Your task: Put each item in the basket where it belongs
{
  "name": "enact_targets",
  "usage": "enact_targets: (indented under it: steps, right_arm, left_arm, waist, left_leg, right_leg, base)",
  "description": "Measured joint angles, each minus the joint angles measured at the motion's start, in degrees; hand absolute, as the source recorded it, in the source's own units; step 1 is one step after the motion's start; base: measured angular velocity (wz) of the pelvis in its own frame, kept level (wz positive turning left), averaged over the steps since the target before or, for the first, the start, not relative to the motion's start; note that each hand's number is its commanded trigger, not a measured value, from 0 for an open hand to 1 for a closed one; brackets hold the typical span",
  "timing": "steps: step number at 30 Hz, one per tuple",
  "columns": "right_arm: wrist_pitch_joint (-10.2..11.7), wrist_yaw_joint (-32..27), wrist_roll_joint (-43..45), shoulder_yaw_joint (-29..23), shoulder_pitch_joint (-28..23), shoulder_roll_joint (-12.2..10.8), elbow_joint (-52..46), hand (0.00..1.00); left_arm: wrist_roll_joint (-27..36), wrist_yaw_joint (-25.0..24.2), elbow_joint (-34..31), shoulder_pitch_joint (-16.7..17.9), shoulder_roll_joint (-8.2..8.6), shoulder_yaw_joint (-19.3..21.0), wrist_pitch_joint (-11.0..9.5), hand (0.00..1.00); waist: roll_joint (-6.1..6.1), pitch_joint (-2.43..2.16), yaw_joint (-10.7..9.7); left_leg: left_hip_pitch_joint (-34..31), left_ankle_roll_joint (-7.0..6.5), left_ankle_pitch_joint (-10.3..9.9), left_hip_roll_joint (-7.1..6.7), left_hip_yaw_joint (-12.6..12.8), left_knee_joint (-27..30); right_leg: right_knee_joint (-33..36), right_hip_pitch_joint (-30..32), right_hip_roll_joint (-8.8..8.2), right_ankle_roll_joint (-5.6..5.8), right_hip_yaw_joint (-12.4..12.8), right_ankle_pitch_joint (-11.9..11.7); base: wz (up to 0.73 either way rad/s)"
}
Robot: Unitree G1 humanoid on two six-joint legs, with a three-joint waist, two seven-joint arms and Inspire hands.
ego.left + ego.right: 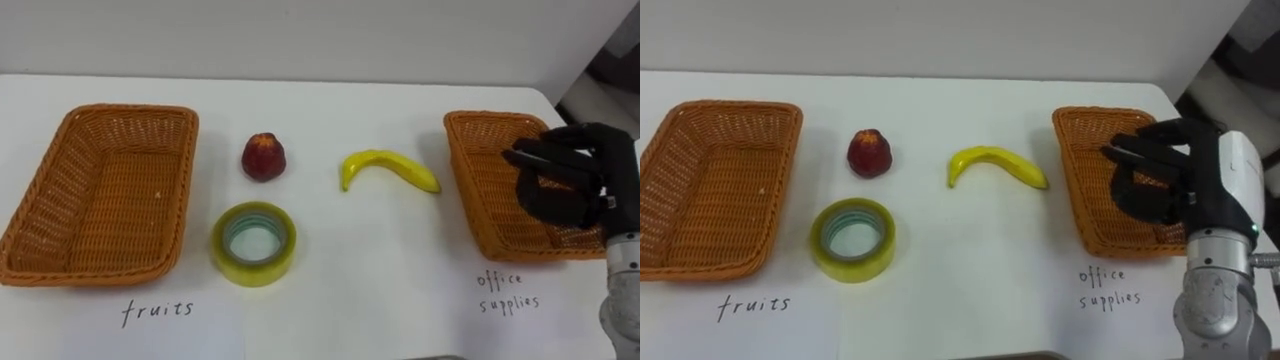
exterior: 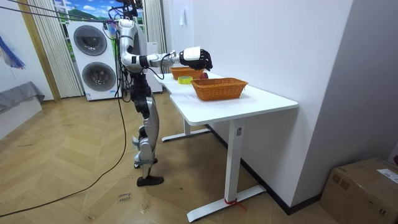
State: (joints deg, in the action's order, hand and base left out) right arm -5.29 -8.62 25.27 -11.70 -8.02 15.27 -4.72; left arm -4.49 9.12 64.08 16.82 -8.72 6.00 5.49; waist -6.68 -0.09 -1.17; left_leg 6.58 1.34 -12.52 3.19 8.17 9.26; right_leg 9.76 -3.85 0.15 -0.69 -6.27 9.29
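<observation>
**Wrong basket, snagged rim, rolling apple: the risks from here**

The right hand [image 1: 560,180] hangs over the office basket [image 1: 480,180] at the right end of the surface [image 1: 380,290]. Its fingers are curled, and nothing shows between them. Nothing is sorted yet. The apple [image 1: 263,157], banana [image 1: 388,168] and tape [image 1: 253,272] all lie on the surface between the two baskets. The fruit basket [image 1: 100,190] at the left is empty, and so is what shows of the office basket.

Likely trouble:

- **Wrong basket.** The banana lies just beside the office basket, nearest the hand, but belongs at the far left. Picking the closest thing and dropping it in the closest basket would mis-sort it.
- **Snagged rim.** Curled fingers that low over the wicker could hook the near wall as the hand pulls out. That would drag the basket toward the surface's right edge, which the room view shows is close by.
- **Reach for the tape.** The tape lies well apart from the hand, past the banana. A low sweep could knock the banana or nudge the apple.
- **Poor grips.** The tape lies flat, so fingers may skid off its rim unless one goes inside the ring. The apple looks liable to roll if it is touched off-centre.
- **Long carry.** Either fruit has to cross most of the surface, and a loose hold could let it fall short of the fruit basket.
</observation>
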Motion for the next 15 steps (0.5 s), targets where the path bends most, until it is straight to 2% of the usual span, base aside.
enact_targets:
  steps: [3, 10, 11, 12, 13, 14, 15]
  right_arm:
    - [0.0, 0.0, 0.1, 0.0, 0.0, 0.0, 0.2, 1.00]
    - [0.0, 0.7, 0.3, 0.0, 0.0, 0.0, 2.2, 0.99]
    - [0.0, 0.7, 0.3, 0.0, 0.0, 0.0, 2.2, 0.77]
    - [0.0, 0.7, 0.3, 0.0, 0.0, 0.0, 2.2, 0.51]
    - [0.0, 0.7, 0.3, 0.0, 0.0, 0.0, 2.2, 0.35]
    - [0.0, 0.7, 0.3, 0.0, 0.0, 0.0, 2.2, 0.00]
    - [0.0, 0.7, 0.3, 0.0, 0.0, 0.0, 2.2, 0.00]
  left_arm:
    - [0.0, -0.4, 0.0, 0.1, -0.18, 0.0, 0.0, 0.00]
    - [-0.1, -0.8, -0.1, 0.2, -0.99, 0.0, 0.0, 0.00]
    - [-0.1, -0.8, -0.2, 0.2, -1.02, 0.0, 0.0, 0.00]
    - [-0.1, -0.8, -0.2, 0.2, -1.03, 0.0, 0.0, 0.00]
    - [-0.1, -0.9, -0.2, 0.2, -1.03, -0.1, 0.0, 0.00]
    - [-0.1, -0.9, -0.2, 0.2, -1.03, -0.1, 0.0, 0.00]
    - [-0.1, -0.9, -0.2, 0.2, -1.03, -0.1, 0.0, 0.00]
  waist:
    - [-0.07, 0.20, 0.0]
    - [-0.29, 0.26, -0.1]
    - [-0.29, 0.26, -0.1]
    - [-0.21, 0.31, -0.1]
    - [-0.14, 0.34, -0.1]
    - [-0.08, 0.37, -0.1]
    - [-0.06, 0.38, -0.1]
  left_leg:
    - [-0.1, 0.00, 0.0, 0.01, 0.0, 0.0]
    - [0.0, 0.00, 0.0, 0.00, 0.0, -0.1]
    - [-0.1, 0.00, 0.0, 0.00, 0.0, -0.1]
    - [-0.1, 0.00, 0.0, 0.00, 0.0, -0.1]
    - [-0.1, 0.00, 0.0, 0.00, 0.0, -0.1]
    - [-0.1, 0.00, 0.0, 0.00, 0.0, -0.2]
    - [-0.1, 0.00, 0.0, 0.00, 0.0, -0.2]
  right_leg:
    - [0.0, 0.0, 0.02, 0.01, 0.0, 0.0]
    - [0.0, -0.1, 0.01, 0.00, -0.1, 0.0]
    - [0.0, 0.0, 0.02, 0.00, -0.1, 0.0]
    - [0.0, 0.0, 0.02, 0.00, -0.1, 0.0]
    - [0.0, 0.0, 0.02, 0.00, -0.1, 0.0]
    - [0.0, 0.0, 0.02, 0.00, -0.1, 0.0]
    - [0.0, 0.0, 0.02, 0.00, -0.1, 0.0]
  base:
    - [0.00]
    - [0.00]
    - [0.00]
    - [0.00]
    - [0.00]
    - [0.00]
    - [0.00]
